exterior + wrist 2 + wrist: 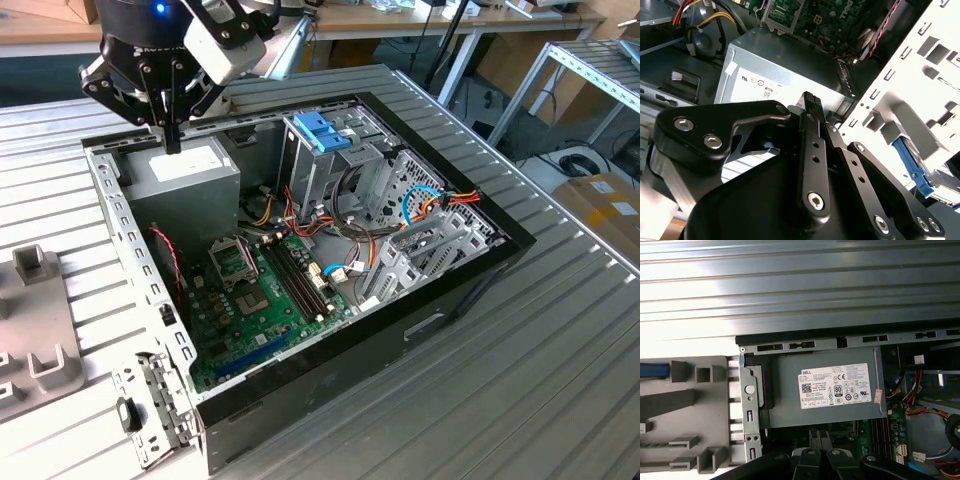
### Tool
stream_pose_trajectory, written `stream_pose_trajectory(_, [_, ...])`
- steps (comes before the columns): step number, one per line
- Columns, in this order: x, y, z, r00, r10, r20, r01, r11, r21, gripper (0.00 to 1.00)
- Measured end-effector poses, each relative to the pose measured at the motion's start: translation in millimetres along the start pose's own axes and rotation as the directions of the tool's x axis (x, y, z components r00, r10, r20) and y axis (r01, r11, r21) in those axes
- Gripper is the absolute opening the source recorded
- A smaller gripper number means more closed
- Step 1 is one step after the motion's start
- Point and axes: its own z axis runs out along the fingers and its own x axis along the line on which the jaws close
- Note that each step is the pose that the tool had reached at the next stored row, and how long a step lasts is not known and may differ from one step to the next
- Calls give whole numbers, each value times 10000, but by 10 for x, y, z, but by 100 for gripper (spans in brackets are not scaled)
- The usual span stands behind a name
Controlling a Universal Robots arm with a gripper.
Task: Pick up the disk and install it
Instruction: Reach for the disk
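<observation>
Barely started from my end, 0 steps done: the gripper (172,135) is pinched closed on nothing at the exterior view's upper left over the power supply (190,172), and the disk (914,167) sits unpicked beyond the case wall (900,95).

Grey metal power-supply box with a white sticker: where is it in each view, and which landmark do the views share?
Exterior view: the grey metal power-supply box sits in the open black computer case's corner, at the exterior view's left, by the black gripper.
Second wrist view: the box lies just beyond the gripper.
First wrist view: its white sticker faces the camera.
Shared landmark: the green motherboard beside it.
</observation>
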Motion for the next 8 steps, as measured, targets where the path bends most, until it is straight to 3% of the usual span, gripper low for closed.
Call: stream_pose_trajectory(8, [50,-4,-2,10000,0,0,0,10000,0,10])
